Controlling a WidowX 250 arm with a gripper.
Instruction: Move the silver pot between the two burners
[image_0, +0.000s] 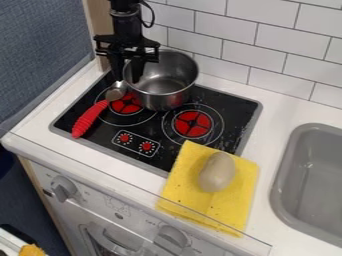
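One downward end effector at pot

White counter under stovetop, yellow cloth

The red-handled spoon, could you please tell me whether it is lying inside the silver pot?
No, the spoon lies outside the pot, with its red handle over the black stove top.

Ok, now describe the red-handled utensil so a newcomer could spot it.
Start from the black stovetop. The utensil lies slanting along its left side in the picture, its metal head beside the silver pot. Its ribbed red handle sets it apart from the round red burners.
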